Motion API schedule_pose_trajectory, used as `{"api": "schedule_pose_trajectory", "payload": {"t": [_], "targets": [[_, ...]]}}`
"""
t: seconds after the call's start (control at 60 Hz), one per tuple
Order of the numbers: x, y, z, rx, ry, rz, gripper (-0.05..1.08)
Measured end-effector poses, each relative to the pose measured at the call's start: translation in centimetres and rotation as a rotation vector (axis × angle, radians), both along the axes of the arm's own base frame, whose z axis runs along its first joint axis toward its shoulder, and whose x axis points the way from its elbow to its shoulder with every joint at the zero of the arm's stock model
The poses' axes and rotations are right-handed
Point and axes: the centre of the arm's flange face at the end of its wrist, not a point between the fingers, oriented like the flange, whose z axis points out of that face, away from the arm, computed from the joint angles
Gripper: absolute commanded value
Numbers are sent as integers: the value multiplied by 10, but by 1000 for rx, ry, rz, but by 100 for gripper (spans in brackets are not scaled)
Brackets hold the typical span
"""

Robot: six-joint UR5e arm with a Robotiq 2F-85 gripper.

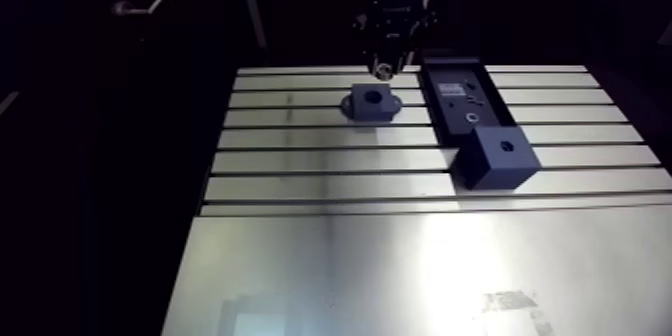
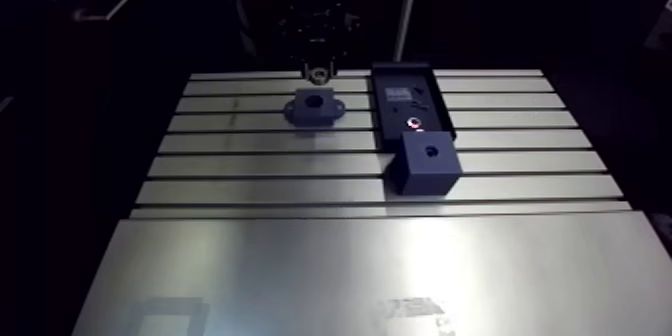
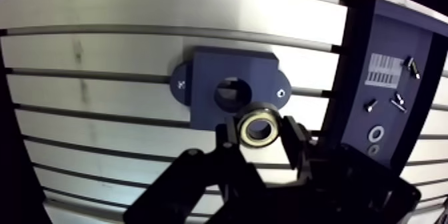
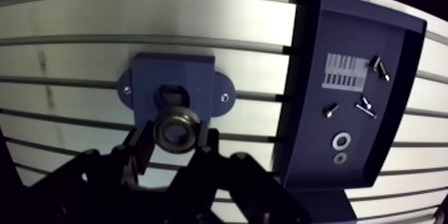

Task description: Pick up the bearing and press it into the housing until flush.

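My gripper (image 3: 259, 131) is shut on the bearing (image 3: 259, 129), a small metal ring with a pale inner race, pinched between the two dark fingers. It hangs above the table, just short of the housing (image 3: 230, 88), a dark blue block with side flanges and a round bore in its top face. The bore shows open and unfilled just ahead of the bearing. In the arm view the gripper (image 1: 384, 64) hovers at the far side of the housing (image 1: 371, 101).
A dark tray (image 4: 353, 87) beside the housing holds several small screws and washers. A dark blue cube (image 1: 495, 157) with a hole in its top stands at the tray's near end. The slotted table (image 1: 300, 150) gives way to a smooth plate (image 1: 400, 270) nearer the camera.
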Motion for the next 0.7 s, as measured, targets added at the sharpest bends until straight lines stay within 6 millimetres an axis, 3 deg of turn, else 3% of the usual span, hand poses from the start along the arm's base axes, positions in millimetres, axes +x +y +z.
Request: {"api": "schedule_pose_trajectory", "payload": {"t": [0.35, 0.7], "targets": [[-3, -10, -19, 4, -8, 15, 73], [-4, -10, -25, 8, -10, 17, 73]]}}
